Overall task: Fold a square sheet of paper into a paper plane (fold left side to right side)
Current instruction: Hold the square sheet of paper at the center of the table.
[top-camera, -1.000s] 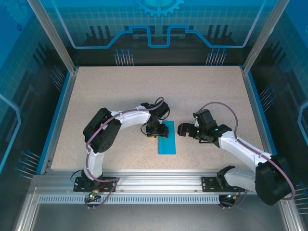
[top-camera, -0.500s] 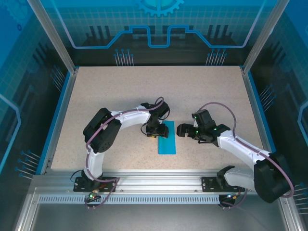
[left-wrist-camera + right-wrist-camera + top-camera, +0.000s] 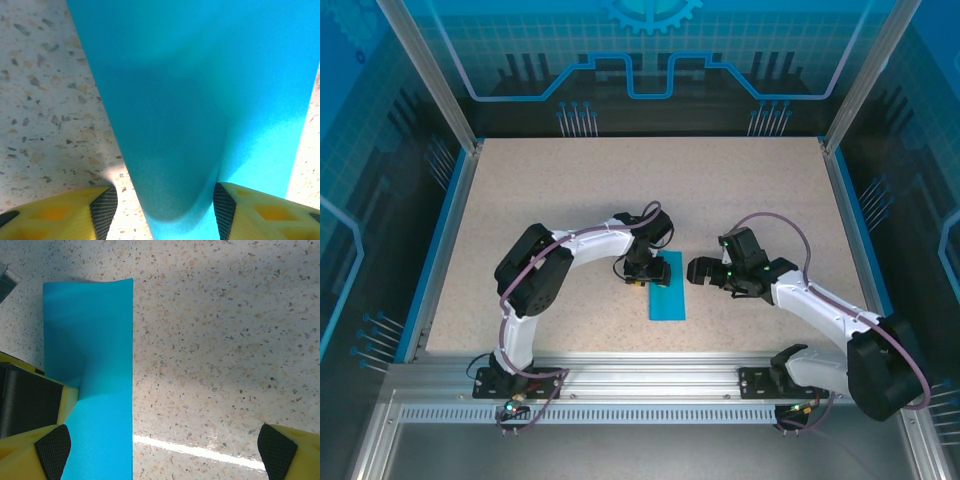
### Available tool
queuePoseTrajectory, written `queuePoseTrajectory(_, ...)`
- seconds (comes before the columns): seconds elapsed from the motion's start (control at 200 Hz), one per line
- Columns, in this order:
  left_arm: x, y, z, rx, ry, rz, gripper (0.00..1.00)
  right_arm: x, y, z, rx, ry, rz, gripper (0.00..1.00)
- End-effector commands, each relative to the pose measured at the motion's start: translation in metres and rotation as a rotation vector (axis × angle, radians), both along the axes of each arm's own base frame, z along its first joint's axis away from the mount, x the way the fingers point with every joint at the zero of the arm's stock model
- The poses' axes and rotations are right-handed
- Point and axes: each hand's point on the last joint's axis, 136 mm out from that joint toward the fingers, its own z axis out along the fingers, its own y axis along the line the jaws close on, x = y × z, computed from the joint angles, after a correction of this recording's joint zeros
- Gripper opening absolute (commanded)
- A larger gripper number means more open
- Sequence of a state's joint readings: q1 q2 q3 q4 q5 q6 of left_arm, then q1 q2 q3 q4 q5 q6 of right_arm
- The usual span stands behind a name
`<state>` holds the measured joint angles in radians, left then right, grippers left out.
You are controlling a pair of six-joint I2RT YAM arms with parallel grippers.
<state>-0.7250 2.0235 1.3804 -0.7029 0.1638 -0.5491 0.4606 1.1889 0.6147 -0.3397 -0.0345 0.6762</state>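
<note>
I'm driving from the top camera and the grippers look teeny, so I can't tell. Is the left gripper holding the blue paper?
Observer: In its wrist view the left gripper has its fingers apart, and the sheet of paper runs between them. I can't tell whether it's actually pinched.
Operator: Is the paper lying flat there?
Observer: It doesn't look flat. It seems to bulge up between those fingers, with a shadowed curve.
Operator: What about the other gripper?
Observer: The right gripper is wide open and is gripping nothing.
</note>
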Motion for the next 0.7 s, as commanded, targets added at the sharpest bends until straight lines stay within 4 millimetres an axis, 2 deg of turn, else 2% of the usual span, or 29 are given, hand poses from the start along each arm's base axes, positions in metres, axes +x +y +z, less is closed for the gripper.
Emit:
queuePoseTrajectory(0.0,-0.01,-0.014,-0.047,-0.004,0.04,-0.036,0.6,0.002,0.007,0.004,0.004,-0.006,0.029,1.0)
queuePoseTrajectory(0.15,-0.011,-0.014,-0.047,-0.004,0.041,-0.038,0.6,0.002,0.012,0.002,0.012,0.001,0.051,0.99)
queuePoseTrajectory(0.185,-0.011,-0.015,-0.046,-0.007,0.041,-0.039,0.59,0.001,0.014,0.001,0.015,0.005,0.062,0.96)
queuePoseTrajectory(0.375,-0.012,-0.014,-0.047,-0.005,0.044,-0.039,0.6,0.003,0.038,-0.003,0.074,0.031,0.139,0.7)
queuePoseTrajectory(0.55,-0.012,-0.014,-0.046,-0.005,0.042,-0.04,0.59,0.006,0.06,-0.014,0.097,0.064,0.177,0.36)
queuePoseTrajectory(0.695,-0.012,-0.014,-0.047,-0.003,0.042,-0.04,0.59,0.007,0.071,-0.025,0.097,0.101,0.19,0.15)
